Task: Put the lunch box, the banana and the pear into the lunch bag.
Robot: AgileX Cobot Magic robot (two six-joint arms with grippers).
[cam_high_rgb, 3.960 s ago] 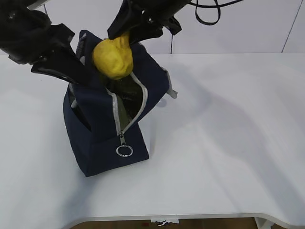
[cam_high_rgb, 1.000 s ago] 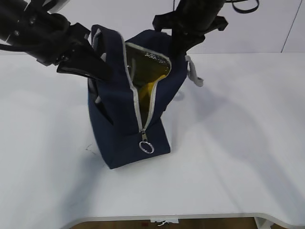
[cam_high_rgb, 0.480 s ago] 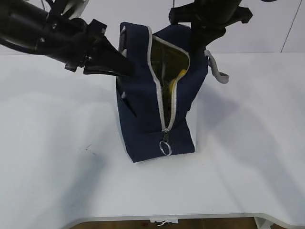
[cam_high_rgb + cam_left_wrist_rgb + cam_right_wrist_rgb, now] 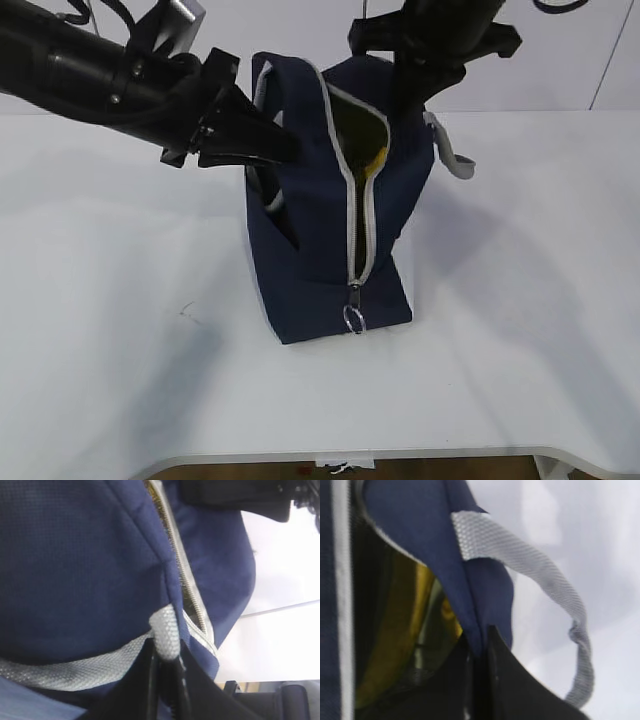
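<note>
Both grippers pinch lunch bag (image 4: 330,250) rim, bag upright on table (image 4: 500,300).

Left gripper (image 4: 165,665) at bag's upper left, jaws pressed tight on grey webbing handle (image 4: 75,667) w/ navy fabric. Right gripper (image 4: 479,650) at bag's upper right edge, jaws clamped on navy rim fabric; other handle loop (image 4: 540,585) hangs just beside it. Zipper (image 4: 352,230) part open, ring pull (image 4: 354,318) low on bag front. Yellow fruit (image 4: 402,630) visible inside bag opening; banana or pear, can't tell. Lunch box not seen.
</note>
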